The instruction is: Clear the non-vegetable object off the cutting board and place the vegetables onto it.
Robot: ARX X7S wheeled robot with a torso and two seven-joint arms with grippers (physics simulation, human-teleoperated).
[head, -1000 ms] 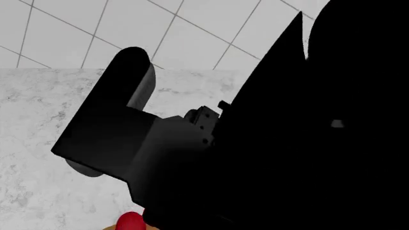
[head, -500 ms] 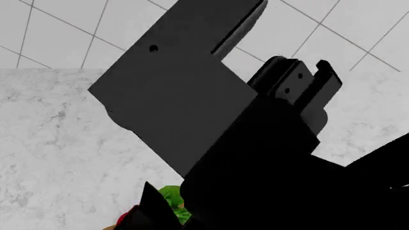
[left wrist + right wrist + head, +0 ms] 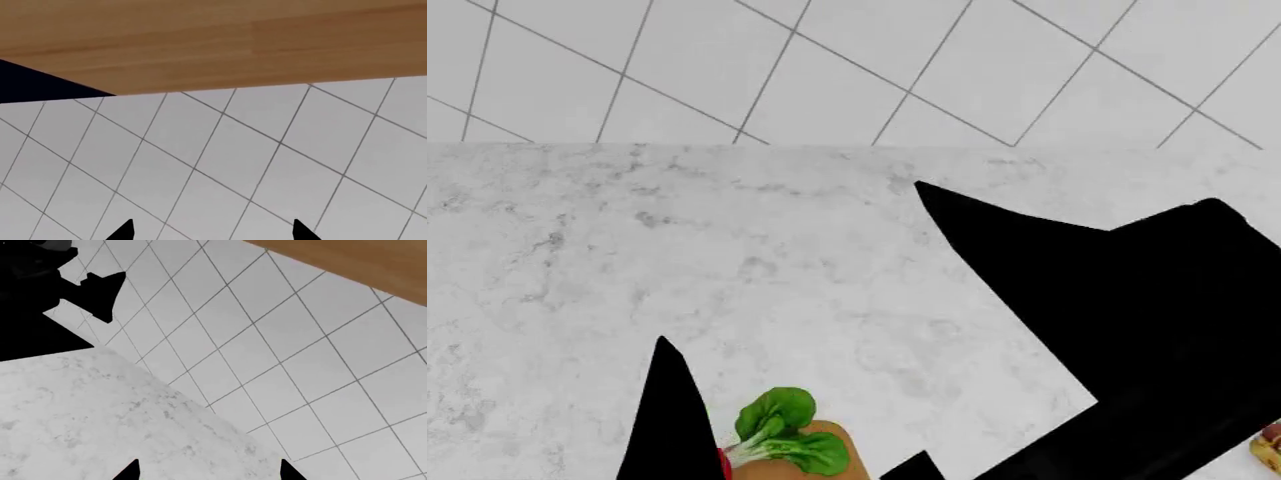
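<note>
- radish [image 3: 723, 462] with its green leaves [image 3: 785, 432] peeks in at the head view's 6 o'clock edge, the leaves lying over a rounded corner of the cutting board [image 3: 830, 437]; only that sliver of board shows, so how much of the vegetable sits on the wood cannot be told.
- hot dog [image 3: 1268, 447] is a scrap of tan and red at the 4 o'clock edge, on the pale marble counter [image 3: 694, 260], well apart from the board corner and seemingly already cleared off.
- left pincer [image 3: 212, 231] faces the tiled wall [image 3: 253, 165] under a wooden cabinet [image 3: 213, 40]; its two tips stand apart with nothing between them, so it reads as released and empty.
- right pincer [image 3: 208, 470] looks across counter and tile, tips likewise spread and bare.
- black arm shapes fill the head view from 3 to 5 o'clock and spike up at 7 o'clock, hiding most of the work area.
- risk: with neither wrist camera on the board or the food, any descent now would be near blind; an arm sweeping low could knock the radish off the board's corner or nudge the hot dog.
- risk: other vegetables may lie out of frame, so judging the job finished from here would be premature.
</note>
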